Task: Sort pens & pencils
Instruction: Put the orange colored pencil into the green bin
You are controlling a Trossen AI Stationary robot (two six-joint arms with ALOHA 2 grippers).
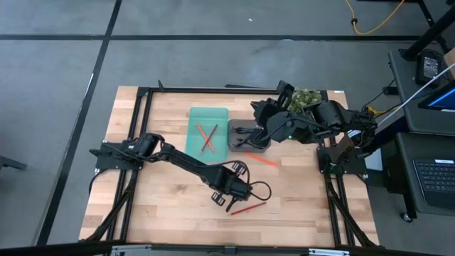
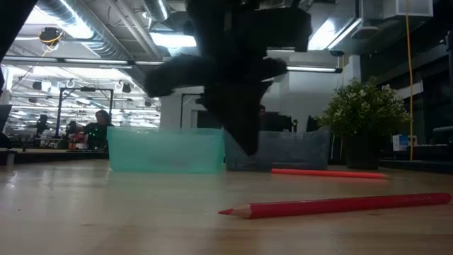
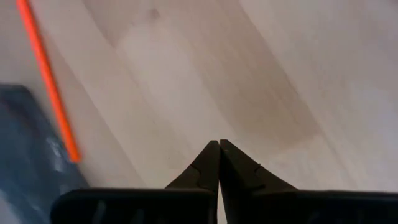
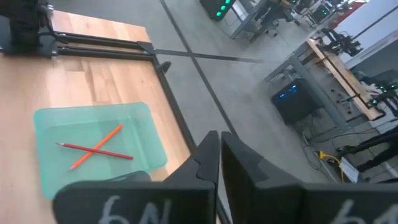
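A red pencil (image 1: 247,208) (image 2: 340,205) lies flat on the table near its front edge. An orange one (image 1: 263,160) (image 3: 46,74) lies just in front of the grey tray (image 1: 238,146). Two more orange-red pencils (image 1: 207,136) (image 4: 96,148) lie crossed in the teal tray (image 1: 195,117). My left gripper (image 1: 237,190) (image 3: 219,146) hangs shut and empty above the bare table, between the two loose pencils. My right gripper (image 1: 254,117) (image 4: 219,140) is shut and empty, held high over the grey tray, whose inside mostly shows.
A potted plant (image 1: 304,99) (image 2: 361,113) stands at the table's far right behind the right arm. A black metal frame (image 1: 142,96) runs along the table's edges. Bare wood lies left of the teal tray and along the near edge.
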